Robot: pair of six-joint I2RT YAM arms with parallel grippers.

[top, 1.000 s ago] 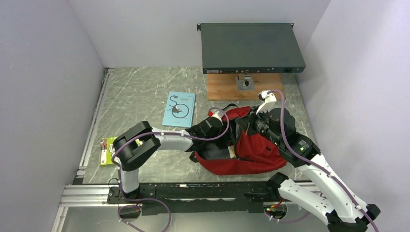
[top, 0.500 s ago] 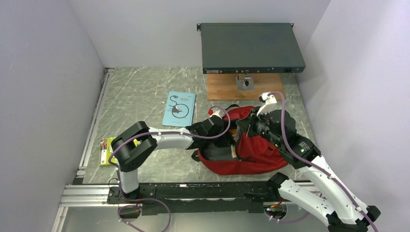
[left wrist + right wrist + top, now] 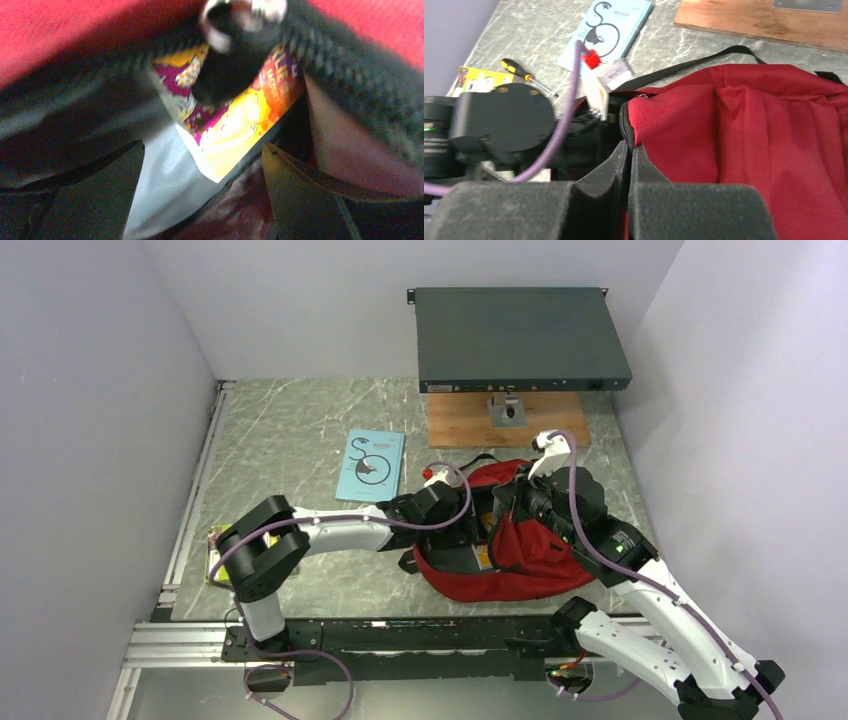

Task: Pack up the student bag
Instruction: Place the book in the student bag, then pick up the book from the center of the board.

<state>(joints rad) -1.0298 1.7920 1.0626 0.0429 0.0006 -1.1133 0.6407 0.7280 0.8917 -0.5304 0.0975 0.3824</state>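
The student bag (image 3: 525, 560) is a dark red backpack lying on the table, with black straps and a black zipper edge (image 3: 626, 125). My right gripper (image 3: 629, 150) is shut on that zipper edge and holds the opening up. My left gripper (image 3: 202, 150) is inside the opening, jaws apart. A yellow and magenta book (image 3: 240, 115) lies in the bag in front of it on a pale grey sheet (image 3: 165, 185). A black zipper pull (image 3: 235, 30) hangs above. In the top view the left fingers are hidden in the bag past the wrist (image 3: 440, 505).
A light blue book (image 3: 371, 465) lies left of the bag. A yellow-green packet (image 3: 216, 552) and a screwdriver (image 3: 526, 76) lie at the near left. A wooden board (image 3: 505, 418) and a dark flat metal unit (image 3: 520, 338) stand at the back.
My left arm has shifted slightly to the left, keeping the gripper inside the bag's opening. The right gripper has kept its hold on the zipper edge and shifted slightly.
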